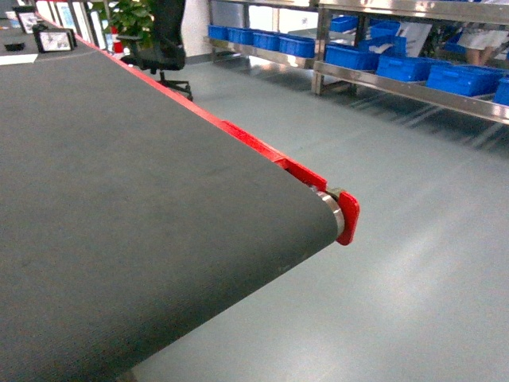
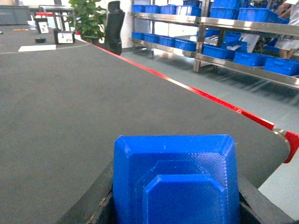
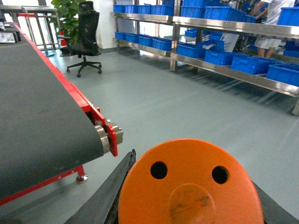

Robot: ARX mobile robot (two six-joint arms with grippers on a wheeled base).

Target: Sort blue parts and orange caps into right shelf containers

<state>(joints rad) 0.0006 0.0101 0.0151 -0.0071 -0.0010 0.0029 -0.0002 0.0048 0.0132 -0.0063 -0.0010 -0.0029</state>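
My left gripper (image 2: 175,205) is shut on a blue part (image 2: 175,177), a bright-blue stepped block that fills the bottom of the left wrist view, above the dark conveyor belt (image 2: 70,102). My right gripper (image 3: 189,205) is shut on an orange cap (image 3: 189,186), whose round end face with two holes faces the camera, held over the grey floor beside the belt's end roller (image 3: 105,137). The shelf (image 1: 413,87) with its blue containers (image 1: 465,78) stands far off at the upper right. Neither gripper shows in the head view.
The dark belt (image 1: 119,223) with a red side rail (image 1: 262,151) fills the left of the head view. Open grey floor (image 1: 413,223) lies between belt and shelf. A black office chair (image 1: 163,48) and a plant (image 1: 131,20) stand at the back. A person (image 3: 268,21) stands behind the shelf.
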